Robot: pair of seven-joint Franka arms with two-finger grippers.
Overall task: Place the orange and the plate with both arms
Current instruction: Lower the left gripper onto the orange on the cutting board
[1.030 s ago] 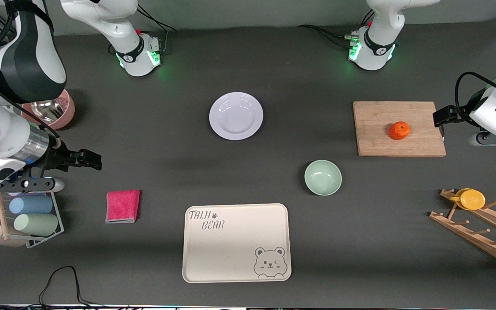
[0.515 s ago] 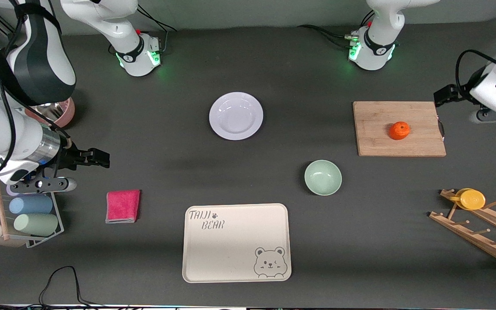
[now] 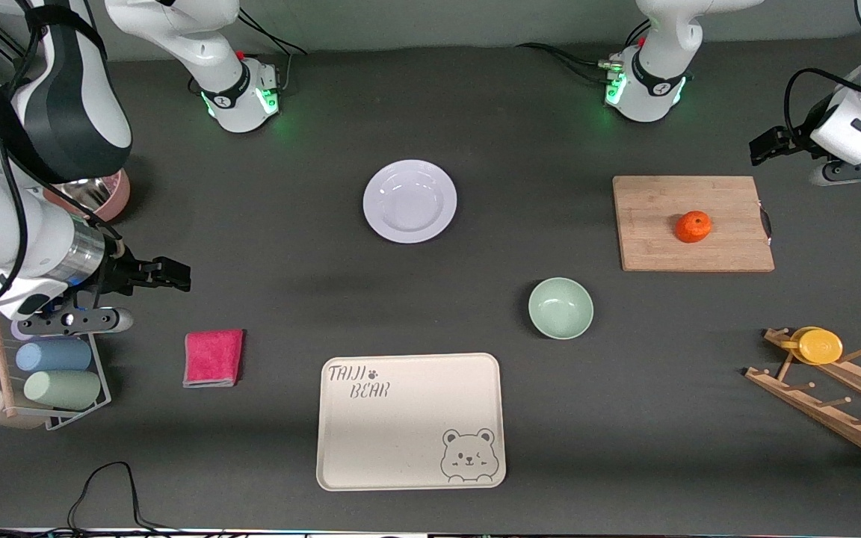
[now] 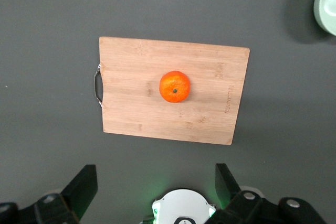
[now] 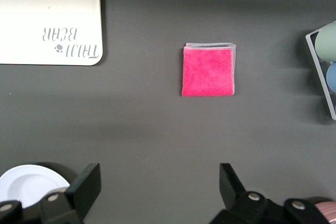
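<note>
The orange (image 3: 693, 226) sits on a wooden cutting board (image 3: 647, 224) toward the left arm's end of the table. It also shows in the left wrist view (image 4: 175, 86) on the board (image 4: 131, 103). The white plate (image 3: 409, 201) lies mid-table, and its edge shows in the right wrist view (image 5: 29, 184). My left gripper (image 3: 763, 146) is open and empty, over bare table just off the board's handle corner (image 4: 156, 182). My right gripper (image 3: 170, 274) is open and empty, over bare table near the pink cloth (image 5: 160, 182).
A pale green bowl (image 3: 560, 308) and a cream bear tray (image 3: 409, 421) lie nearer the camera. A pink cloth (image 3: 213, 357), a cup rack (image 3: 42, 373) and a metal bowl (image 3: 94, 190) are at the right arm's end. A wooden rack with a yellow mug (image 3: 819, 345) is at the left arm's end.
My left gripper has moved off the board's edge toward the robots' bases. My right gripper shifted slightly toward mid-table, then held still. Orange and plate have not moved.
</note>
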